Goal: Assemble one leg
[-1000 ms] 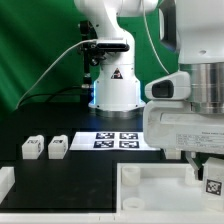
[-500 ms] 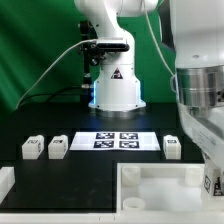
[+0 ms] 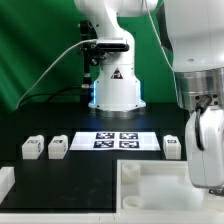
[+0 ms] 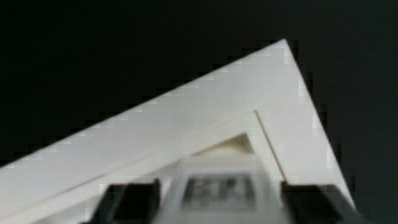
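Observation:
In the wrist view my gripper (image 4: 217,196) has its two dark fingers (image 4: 128,202) close on either side of a blurred white leg (image 4: 221,188) with a black-and-white tag. Below it lies a corner of the large white square part (image 4: 196,120). In the exterior view the arm's big white wrist (image 3: 205,135) stands at the right over that square part (image 3: 150,185) and hides the gripper and the held leg. Two loose legs (image 3: 31,148) (image 3: 57,147) stand at the exterior view's left. A third (image 3: 172,148) stands at the right beside the arm.
The marker board (image 3: 116,140) lies flat in the middle of the black table. The robot's white base (image 3: 115,85) stands behind it before a green backdrop. A white block edge (image 3: 5,182) shows at the lower left.
The arm's wrist has turned and shifted toward the exterior view's right, uncovering the third leg. The tagged leg seen under the hand earlier is now hidden behind the wrist.

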`<state>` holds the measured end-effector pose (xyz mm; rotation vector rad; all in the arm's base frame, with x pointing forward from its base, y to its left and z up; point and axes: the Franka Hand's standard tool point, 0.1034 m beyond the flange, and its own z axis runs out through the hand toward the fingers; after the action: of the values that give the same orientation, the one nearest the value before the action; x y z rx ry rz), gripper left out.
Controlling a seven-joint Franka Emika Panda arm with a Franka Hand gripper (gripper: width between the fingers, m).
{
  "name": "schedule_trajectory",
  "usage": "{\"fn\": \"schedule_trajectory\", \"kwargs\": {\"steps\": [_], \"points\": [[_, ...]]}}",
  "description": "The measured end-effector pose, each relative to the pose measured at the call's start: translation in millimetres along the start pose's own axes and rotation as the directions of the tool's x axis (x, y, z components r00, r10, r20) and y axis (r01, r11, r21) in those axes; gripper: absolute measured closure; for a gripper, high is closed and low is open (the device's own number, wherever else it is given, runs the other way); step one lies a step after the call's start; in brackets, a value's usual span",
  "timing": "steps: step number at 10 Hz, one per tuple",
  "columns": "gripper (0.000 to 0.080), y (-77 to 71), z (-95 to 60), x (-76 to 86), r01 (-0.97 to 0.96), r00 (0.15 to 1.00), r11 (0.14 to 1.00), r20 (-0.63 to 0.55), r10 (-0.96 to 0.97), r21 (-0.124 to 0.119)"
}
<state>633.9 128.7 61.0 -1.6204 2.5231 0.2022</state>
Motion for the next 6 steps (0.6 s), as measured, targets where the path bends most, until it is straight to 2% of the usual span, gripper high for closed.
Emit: {"fn": "schedule_trajectory", "kwargs": {"steps": [1,2,3,4,5,6], "points": [[0.0346,0.1,0.1,-0.1,0.009,1.0,1.0,0.0,-0.009,0.0],[0.0223,0.3,0.2,-0.3,0.01,1.0,1.0,0.0,-0.01,0.0],[0.0223,0.5,0.1,0.2,0.05,0.999,0.999,-0.001,-0.05,0.0],[0.0165,2.2,-1.1,3.7,0.193,0.981,0.981,0.0,-0.193,0.002],[0.0154,3.0,-4.5,7.4,0.276,0.961,0.961,0.004,-0.276,0.007],[0.0154,3.9,-6.4,9.1,0.445,0.896,0.896,0.003,-0.445,-0.001]]}}
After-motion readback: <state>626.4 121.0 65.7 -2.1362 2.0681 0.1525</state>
